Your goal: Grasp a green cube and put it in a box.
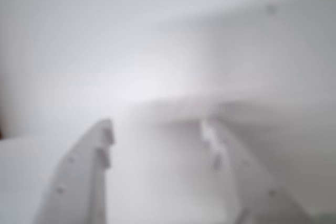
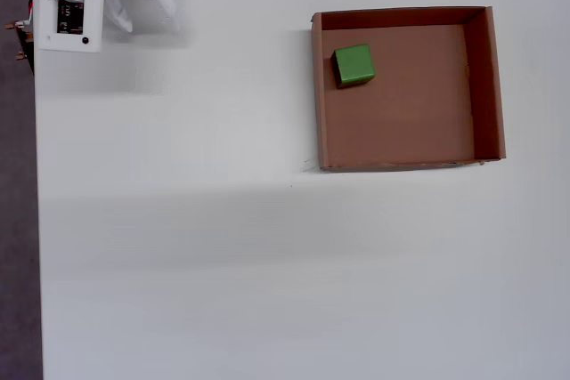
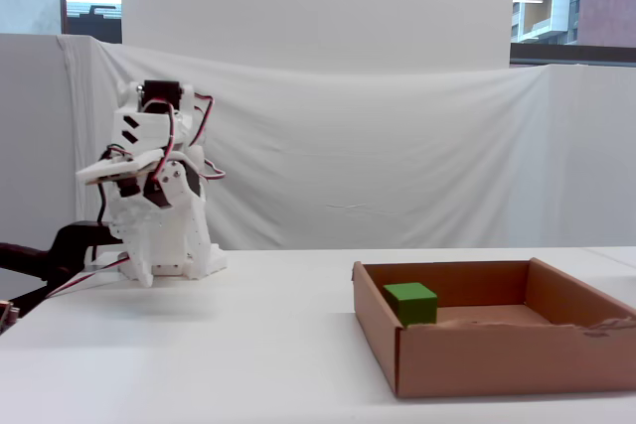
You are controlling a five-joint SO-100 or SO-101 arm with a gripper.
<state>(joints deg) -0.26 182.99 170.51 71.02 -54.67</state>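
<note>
White table (image 2: 223,246), draped white cloth (image 3: 397,146)

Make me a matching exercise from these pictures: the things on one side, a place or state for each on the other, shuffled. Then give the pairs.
Things:
1. green cube
2. box
3. claw
4. table

Places or states:
A. open, with nothing between its fingers in the wrist view
B. white, bare across the lower half of the overhead view
C. on the brown floor, close to the left wall in the overhead view
D. brown cardboard, on the right side of the overhead view

Pairs: 1-C, 2-D, 3-A, 4-B
</note>
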